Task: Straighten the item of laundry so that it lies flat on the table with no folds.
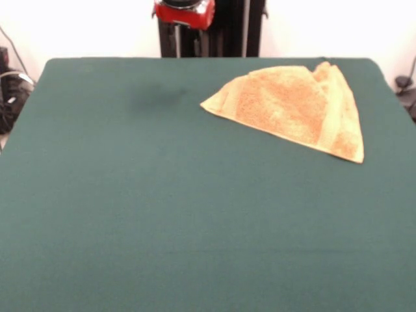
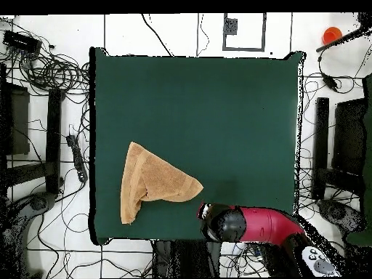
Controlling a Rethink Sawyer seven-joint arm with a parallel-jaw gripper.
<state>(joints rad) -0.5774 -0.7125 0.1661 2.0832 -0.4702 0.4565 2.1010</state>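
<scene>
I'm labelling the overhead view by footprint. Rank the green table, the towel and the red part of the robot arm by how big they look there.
1. The table, by far the largest.
2. The towel.
3. The arm's red section looks clearly smaller, even though the arm sits higher, nearer the camera.

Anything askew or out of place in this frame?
Yes: the towel lies folded into a rough triangle near the table's far edge, one layer doubled over another, not flat. Nothing spilled or damaged.
</scene>
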